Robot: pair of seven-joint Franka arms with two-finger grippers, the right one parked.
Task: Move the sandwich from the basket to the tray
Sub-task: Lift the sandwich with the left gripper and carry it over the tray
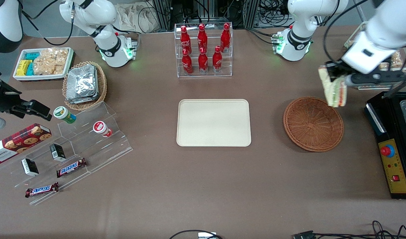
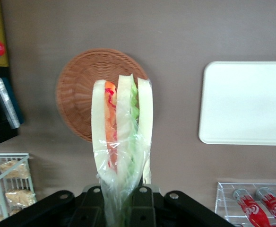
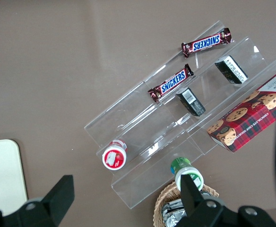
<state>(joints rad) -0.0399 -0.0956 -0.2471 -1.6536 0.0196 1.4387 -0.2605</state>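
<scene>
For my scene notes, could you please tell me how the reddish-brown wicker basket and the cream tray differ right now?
The basket is round, woven and reddish-brown; the tray is rectangular with rounded corners, smooth and cream-beige. The basket is a shallow bowl, while the tray is flat with a low rim. The basket lies toward the working arm's end, almost under the pincer holding the sandwich; the tray lies mid-table. Both sit empty.

"SNICKERS" on two candy bars, "WALKERS" on the cookie box

The sandwich is gripped on edge by the gripper, raised above the basket. The tray is seen apart from the basket.
</scene>
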